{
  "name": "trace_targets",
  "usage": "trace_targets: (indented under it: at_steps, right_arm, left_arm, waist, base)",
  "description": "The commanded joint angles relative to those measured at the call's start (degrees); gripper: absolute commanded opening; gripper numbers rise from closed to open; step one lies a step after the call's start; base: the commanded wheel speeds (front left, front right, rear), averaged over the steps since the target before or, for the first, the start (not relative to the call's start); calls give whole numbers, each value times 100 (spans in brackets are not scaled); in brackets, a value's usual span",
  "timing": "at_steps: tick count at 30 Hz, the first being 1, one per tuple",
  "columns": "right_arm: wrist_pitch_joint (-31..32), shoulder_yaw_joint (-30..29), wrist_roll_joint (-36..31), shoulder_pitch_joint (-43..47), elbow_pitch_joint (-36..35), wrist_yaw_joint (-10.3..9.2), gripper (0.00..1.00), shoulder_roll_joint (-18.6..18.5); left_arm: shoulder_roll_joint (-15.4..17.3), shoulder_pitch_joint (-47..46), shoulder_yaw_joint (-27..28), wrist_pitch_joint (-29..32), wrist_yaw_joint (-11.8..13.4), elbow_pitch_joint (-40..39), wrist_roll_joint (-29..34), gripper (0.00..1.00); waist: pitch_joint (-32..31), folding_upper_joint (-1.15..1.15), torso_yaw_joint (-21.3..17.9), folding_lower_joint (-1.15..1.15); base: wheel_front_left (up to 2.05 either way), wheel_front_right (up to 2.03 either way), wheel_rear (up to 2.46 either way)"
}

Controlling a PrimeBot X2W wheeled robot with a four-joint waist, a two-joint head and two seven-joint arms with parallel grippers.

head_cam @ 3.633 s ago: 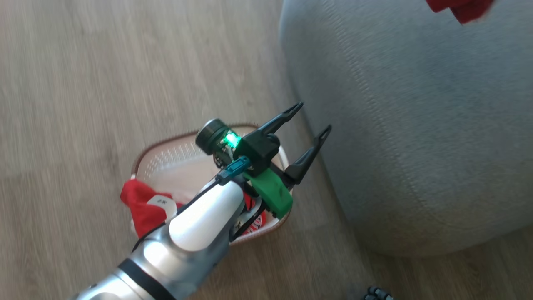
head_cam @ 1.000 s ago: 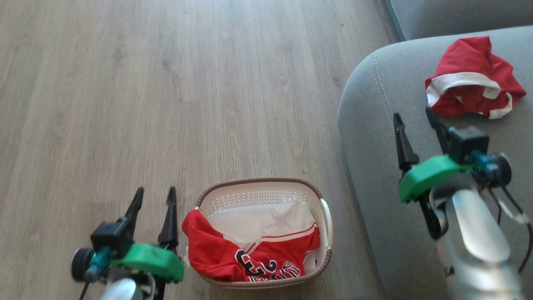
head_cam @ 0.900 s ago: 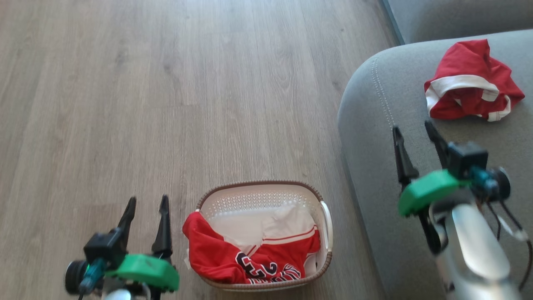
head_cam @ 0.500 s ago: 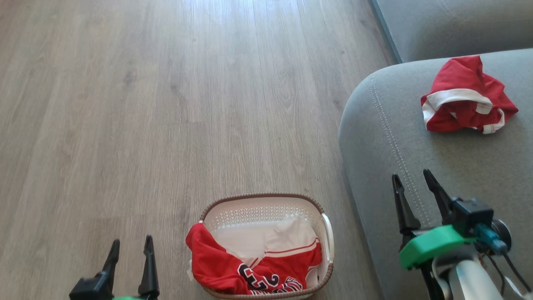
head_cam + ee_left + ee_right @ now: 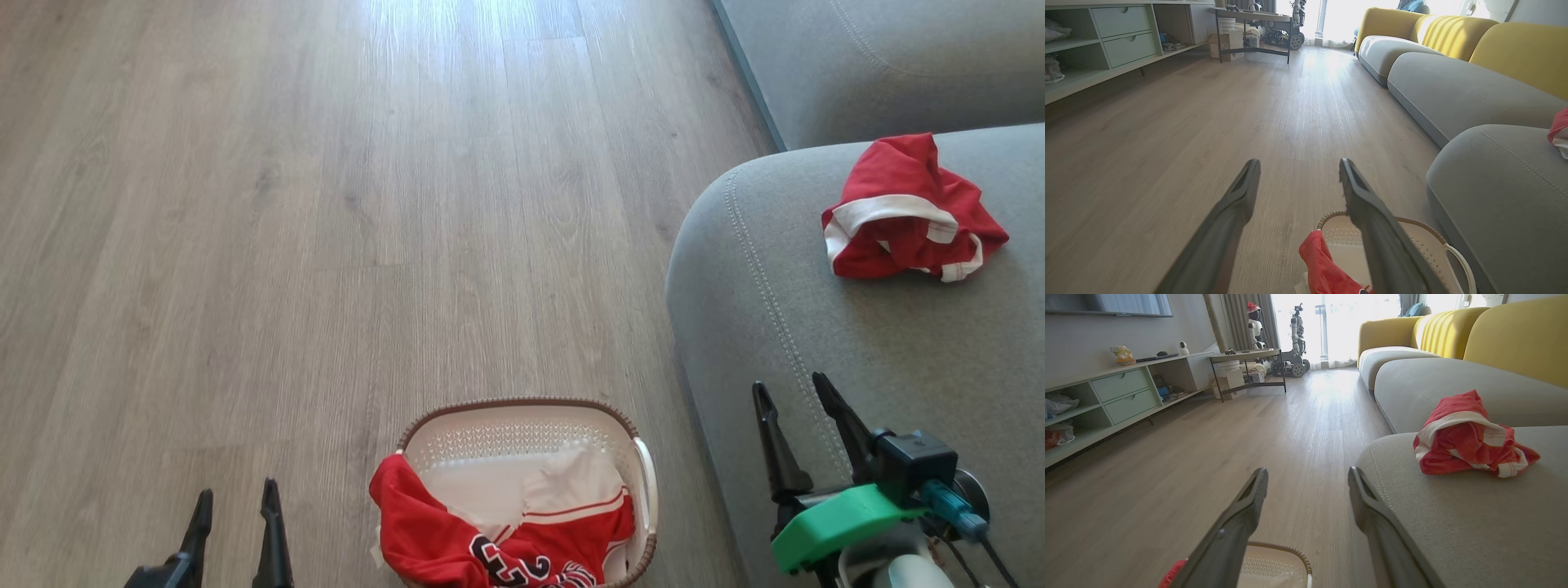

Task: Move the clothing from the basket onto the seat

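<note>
A red and white jersey with black numerals [image 5: 506, 535] lies crumpled in the white basket [image 5: 522, 425] on the floor, one red corner [image 5: 1321, 265] hanging over the rim. A second red garment with white trim [image 5: 906, 216] lies bunched on the grey sofa seat [image 5: 898, 359]; the right wrist view shows it too [image 5: 1466, 437]. My left gripper [image 5: 235, 500] is open and empty, left of the basket. My right gripper [image 5: 790, 390] is open and empty above the sofa's front edge, well short of the bunched garment.
Wood floor [image 5: 326, 204] spreads ahead and to the left. A second grey cushion [image 5: 882, 57] lies beyond the first, with yellow backrests [image 5: 1515, 339] behind. A long low cabinet [image 5: 1106, 400], a dark-legged table [image 5: 1249, 359] and parked robots [image 5: 1296, 335] stand far off.
The head camera has tilted and turned, so the basket and both grippers sit lower in view. Both arms have drawn back toward the bottom edge, the left gripper still open, the right one now opened.
</note>
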Motion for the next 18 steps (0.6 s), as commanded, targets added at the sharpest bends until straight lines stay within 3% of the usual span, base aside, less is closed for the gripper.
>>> trace_targets:
  at_steps: [1, 18]
  right_arm:
    - [23, 152, 43, -155, -223, 40, 100, 15]
    - [93, 248, 120, -134, -190, 40, 100, 16]
  left_arm:
    - [35, -176, 252, -72, -18, -193, 53, 100]
    - [-88, -175, 476, -72, -219, -125, 274, 100]
  waist:
    - [-3, 0, 7, 0]
    - [-25, 0, 46, 0]
  base:
    - [0, 0, 0]
    - [0, 0, 0]
